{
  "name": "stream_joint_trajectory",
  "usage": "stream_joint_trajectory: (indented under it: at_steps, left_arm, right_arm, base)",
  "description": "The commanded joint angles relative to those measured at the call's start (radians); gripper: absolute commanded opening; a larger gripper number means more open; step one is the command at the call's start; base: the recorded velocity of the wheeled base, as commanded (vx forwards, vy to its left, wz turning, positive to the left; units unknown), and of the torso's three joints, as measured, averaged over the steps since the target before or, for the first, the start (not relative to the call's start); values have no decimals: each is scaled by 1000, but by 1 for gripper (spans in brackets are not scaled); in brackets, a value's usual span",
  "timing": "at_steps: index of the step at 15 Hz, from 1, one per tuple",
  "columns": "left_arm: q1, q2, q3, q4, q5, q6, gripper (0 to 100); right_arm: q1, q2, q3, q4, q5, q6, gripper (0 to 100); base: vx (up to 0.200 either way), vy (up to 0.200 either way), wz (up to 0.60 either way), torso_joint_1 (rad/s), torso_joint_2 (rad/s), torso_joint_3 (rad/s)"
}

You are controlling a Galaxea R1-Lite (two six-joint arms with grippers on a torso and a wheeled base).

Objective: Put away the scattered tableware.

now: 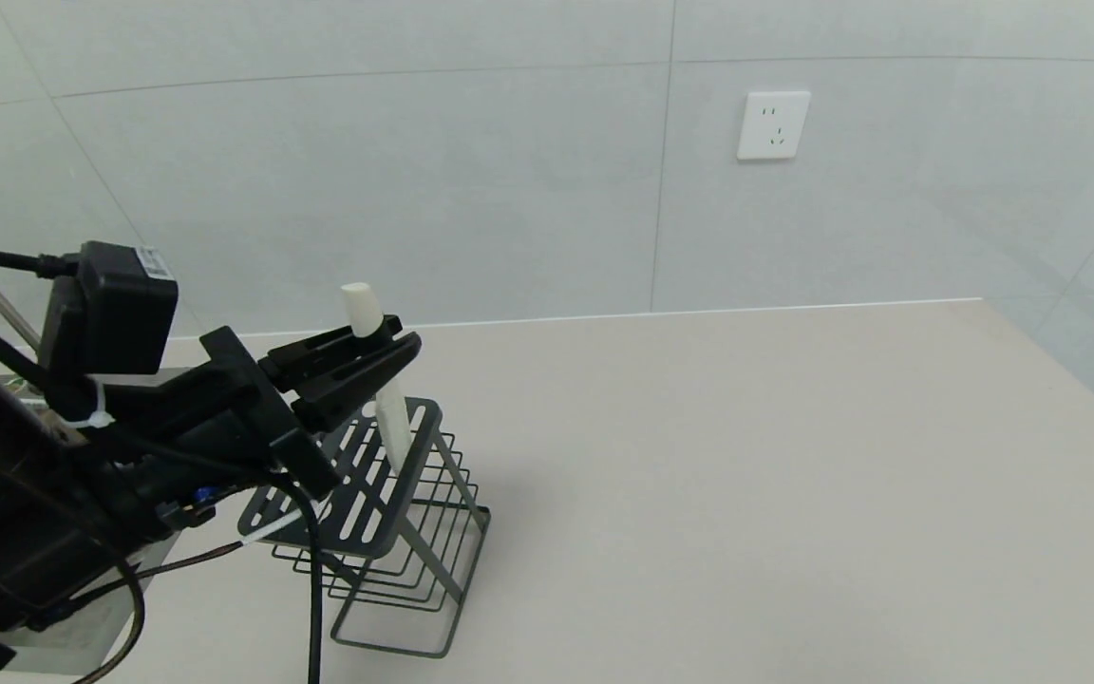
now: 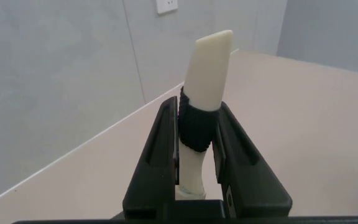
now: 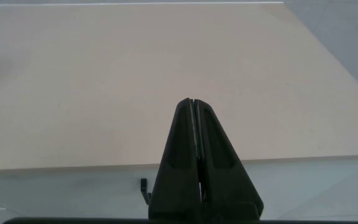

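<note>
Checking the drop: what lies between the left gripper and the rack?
Only the white utensil held by the left gripper, its end at the slotted top of the rack; head view.

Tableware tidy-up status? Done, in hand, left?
Done: the white utensil is picked up. In hand: the left gripper has its jaws shut on it, holding it upright with its lower end at the slotted top of the rack. Left: seat it in a slot and release. The right gripper is shut on nothing above the counter.
</note>
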Motion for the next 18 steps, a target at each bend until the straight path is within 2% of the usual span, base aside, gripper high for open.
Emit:
stream_joint_trajectory:
  at_steps: [1,3,7,18]
  left_arm:
    - [-1,5,21,0,0,-1,0]
    - [-1,20,21,-9,0,1,0]
    - [2,86,26,-94,0,-7,0]
    - [4,131,29,-102,0,-5,0]
  right_arm:
    - [0,1,0,0,0,0,0]
    - [0,1,0,0,0,0,0]
    - [0,1,0,0,0,0,0]
    - [0,1,0,0,2,0,0]
  base:
    - [0,0,0,0,0,0]
    - [0,0,0,0,0,0]
    - [0,0,0,0,0,0]
    - [0,0,0,0,0,0]
